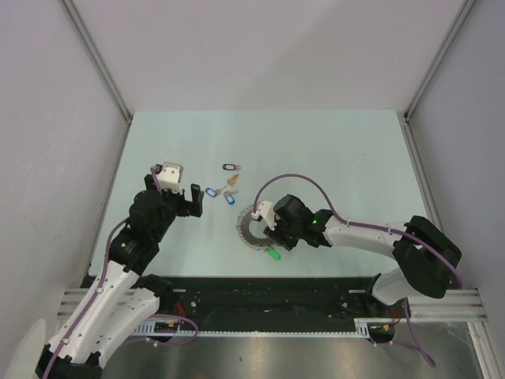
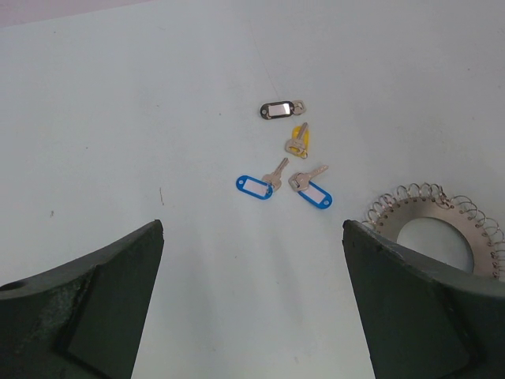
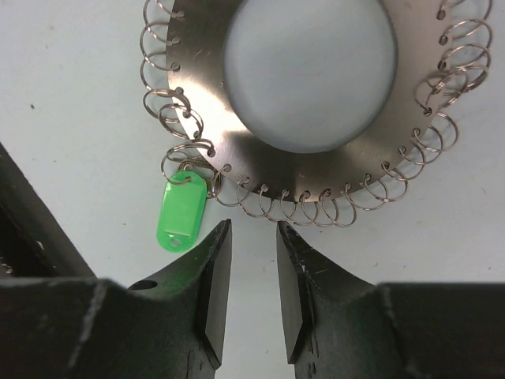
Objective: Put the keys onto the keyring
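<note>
Right gripper point(image 3: 252, 233): low over the table, just on the near side of the keyring; jaws a narrow gap apart, with nothing between them.
Green tag point(image 3: 183, 212): flat on the table, just beside one fingertip of the right gripper; its far end meets a wire loop on the keyring's rim. I cannot tell whether it is threaded on, and no key blade shows.
Keyring point(image 3: 260, 170): flat on the table in front of the right arm; a grey metal disc with a wide round hole and small wire loops all around its rim.
Left gripper point(image 2: 252, 227): above the table on the left arm's side, apart from the keyring; jaws spread wide, holding nothing.
First blue-tagged key point(image 2: 254, 186): on the table beyond the left gripper, loose.
Second blue-tagged key point(image 2: 314, 193): just beside the first, on the keyring's side, not touching the ring.
Yellow-tagged key point(image 2: 298, 140): a little farther out than the blue pair.
Black-tagged key point(image 2: 280, 109): farthest of the cluster, lying crosswise.
Table point(image 1: 331, 150): pale, with grey walls on three sides.
</note>
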Controlling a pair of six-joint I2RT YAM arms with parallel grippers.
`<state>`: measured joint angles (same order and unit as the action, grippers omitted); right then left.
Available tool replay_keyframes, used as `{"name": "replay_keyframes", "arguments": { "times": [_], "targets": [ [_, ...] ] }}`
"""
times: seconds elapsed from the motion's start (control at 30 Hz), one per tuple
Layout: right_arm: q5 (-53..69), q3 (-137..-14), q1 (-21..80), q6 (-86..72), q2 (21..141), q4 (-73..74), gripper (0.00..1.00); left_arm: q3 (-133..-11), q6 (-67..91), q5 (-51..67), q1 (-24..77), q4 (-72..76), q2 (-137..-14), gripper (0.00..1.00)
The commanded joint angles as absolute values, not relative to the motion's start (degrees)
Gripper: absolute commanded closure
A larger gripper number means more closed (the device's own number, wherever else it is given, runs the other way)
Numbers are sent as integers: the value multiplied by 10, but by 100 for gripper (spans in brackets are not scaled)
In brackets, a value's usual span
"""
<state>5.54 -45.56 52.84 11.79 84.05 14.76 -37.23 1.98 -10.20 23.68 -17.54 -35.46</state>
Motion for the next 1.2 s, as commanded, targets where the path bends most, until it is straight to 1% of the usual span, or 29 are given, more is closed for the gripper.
{"name": "replay_keyframes", "arguments": {
  "times": [0.0, 0.13, 0.43, 0.7, 1.17],
  "targets": [
    [6, -477, 555, 187, 860, 152, 66, -373, 17, -102, 231, -171, -350, 0],
    [-16, -478, 573, 205, 876, 136, 67, -374, 16, -100, 231, -171, -352, 0],
    [-39, -483, 580, 238, 902, 113, 70, -373, 16, -100, 231, -171, -351, 0],
    [-48, -487, 591, 241, 874, 123, 68, -374, 16, -98, 231, -171, -352, 0],
    [-49, -488, 592, 236, 895, 97, 68, -373, 15, -95, 231, -172, -351, 0]
  ]
}}
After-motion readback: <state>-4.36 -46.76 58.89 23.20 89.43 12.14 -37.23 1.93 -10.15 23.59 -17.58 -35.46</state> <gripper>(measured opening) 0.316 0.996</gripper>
